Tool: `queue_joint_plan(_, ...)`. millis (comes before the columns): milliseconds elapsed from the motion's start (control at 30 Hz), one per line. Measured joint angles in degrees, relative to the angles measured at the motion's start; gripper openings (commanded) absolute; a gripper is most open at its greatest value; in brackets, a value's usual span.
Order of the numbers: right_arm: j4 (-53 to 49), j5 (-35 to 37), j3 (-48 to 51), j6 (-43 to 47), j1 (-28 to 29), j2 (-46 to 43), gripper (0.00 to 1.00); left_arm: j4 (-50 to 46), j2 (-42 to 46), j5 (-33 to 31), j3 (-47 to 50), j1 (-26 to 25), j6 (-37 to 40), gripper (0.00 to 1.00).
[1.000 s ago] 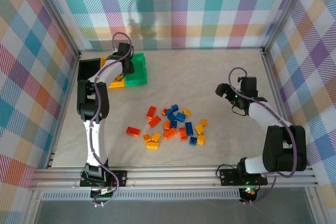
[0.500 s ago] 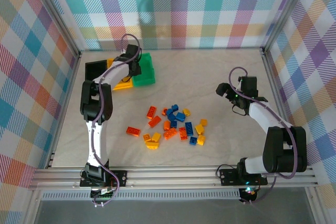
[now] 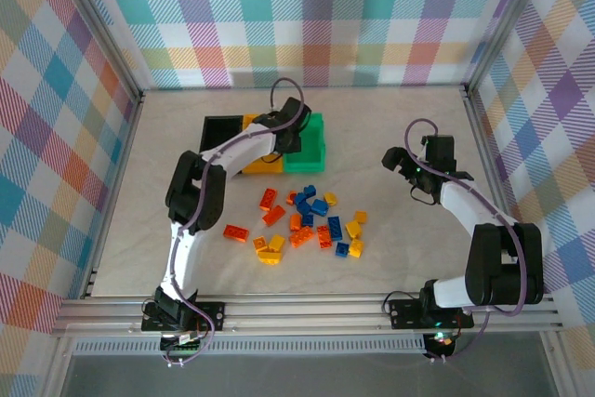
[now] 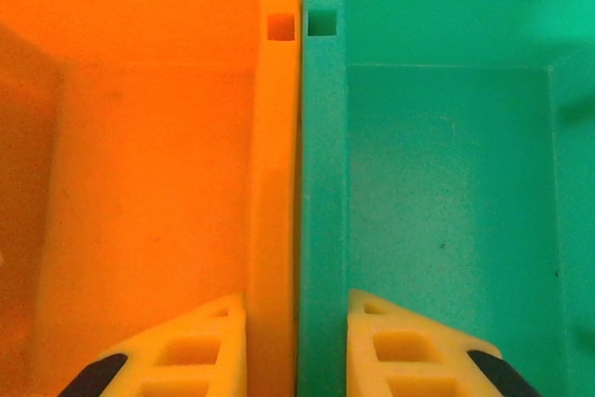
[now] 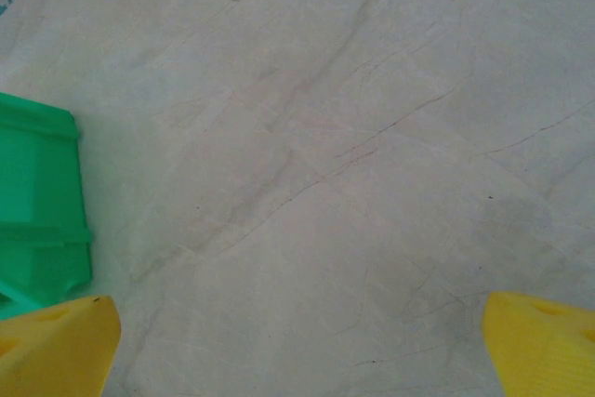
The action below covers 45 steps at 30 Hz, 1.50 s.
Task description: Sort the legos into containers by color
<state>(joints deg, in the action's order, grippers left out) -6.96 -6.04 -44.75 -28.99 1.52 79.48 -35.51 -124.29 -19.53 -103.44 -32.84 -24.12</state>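
Observation:
The containers are three joined bins: black (image 3: 221, 128), yellow (image 3: 261, 166) and green (image 3: 309, 152), now standing at mid-table. My left gripper (image 3: 285, 141) is shut on the double wall between the yellow bin (image 4: 149, 183) and the green bin (image 4: 446, 192); one finger sits in each, and both bins look empty in the left wrist view. The legos, red-orange (image 3: 235, 231), blue (image 3: 319, 206) and yellow (image 3: 353, 229), lie scattered just in front of the bins. My right gripper (image 3: 407, 177) hovers open over bare table to the right, with the green bin (image 5: 37, 202) at its left.
Metal frame posts and checkered walls enclose the table (image 3: 400, 118). The aluminium rail (image 3: 307, 309) with both arm bases runs along the near edge. Bare tabletop (image 5: 325, 183) lies under the right gripper.
The left gripper closed on the wall between the yellow and green bins and dragged the whole row from the back left corner rightward toward the legos. The right arm has not moved.

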Motion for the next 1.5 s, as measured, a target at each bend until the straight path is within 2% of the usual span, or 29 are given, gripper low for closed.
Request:
queue_joint_plan(233,0.0,0.2,0.0,-0.2,0.0,0.0,1.00,-4.4,-4.0,-1.2,-7.6,-4.2,-5.6,0.00)
queue_joint_plan(500,0.0,0.7,0.0,-0.1,0.0,0.0,1.00,-7.9,-11.1,-2.3,-18.0,-5.6,-4.5,0.00)
queue_joint_plan(700,0.0,0.9,0.0,-0.1,0.0,0.0,1.00,-11.7,-12.7,-2.6,-22.2,-6.3,-5.6,0.00)
queue_joint_plan(1233,0.0,1.0,0.0,-0.1,0.0,0.7,1.00,-14.0,-13.1,-4.0,-22.7,-10.2,-9.4,0.00)
queue_joint_plan(1267,0.0,1.0,0.0,-0.1,0.0,0.7,1.00,-13.9,-13.1,-4.0,-22.6,-10.2,-9.4,0.03)
queue_joint_plan(1333,0.0,1.0,0.0,-0.1,0.0,0.7,1.00,-13.6,-13.1,-4.1,-22.1,-10.2,-9.4,0.25)
queue_joint_plan(1367,0.0,1.0,0.0,-0.1,0.0,0.7,1.00,-13.2,-12.9,-4.2,-21.7,-10.3,-9.4,0.32)
queue_joint_plan(1500,0.0,1.0,0.0,-0.1,0.0,0.7,1.00,-12.1,-12.6,-3.9,-20.4,-10.4,-10.0,0.54)
